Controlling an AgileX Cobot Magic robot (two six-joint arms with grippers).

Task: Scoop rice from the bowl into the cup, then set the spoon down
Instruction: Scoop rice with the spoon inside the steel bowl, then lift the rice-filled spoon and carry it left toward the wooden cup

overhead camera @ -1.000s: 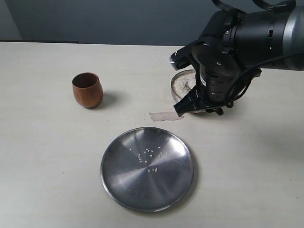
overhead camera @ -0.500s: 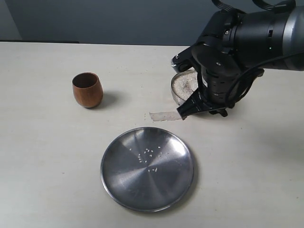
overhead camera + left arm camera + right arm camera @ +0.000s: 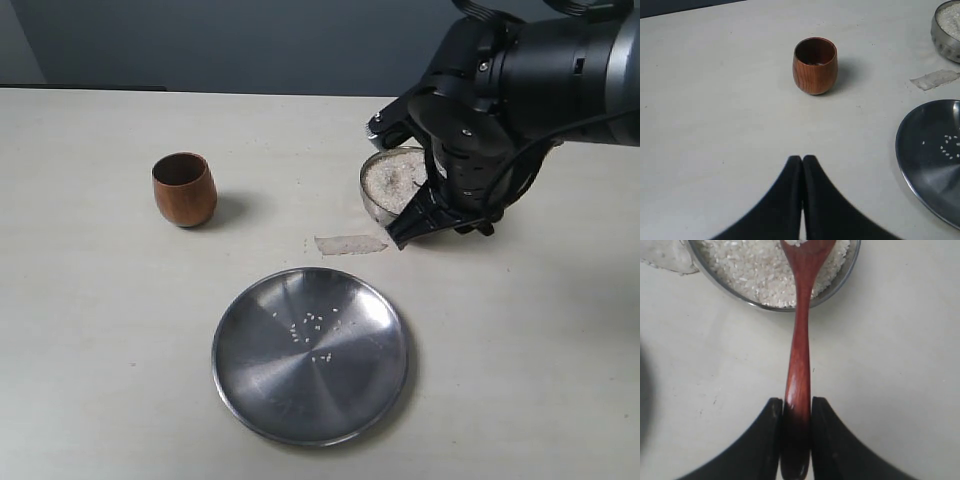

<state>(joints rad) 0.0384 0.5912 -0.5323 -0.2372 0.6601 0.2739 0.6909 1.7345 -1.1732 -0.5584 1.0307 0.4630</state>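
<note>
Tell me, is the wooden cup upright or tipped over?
Upright: the cup stands on its base, with its dark opening facing up.

nothing to read here, folks: no text, label, brand, number or sign shows in any view.
</note>
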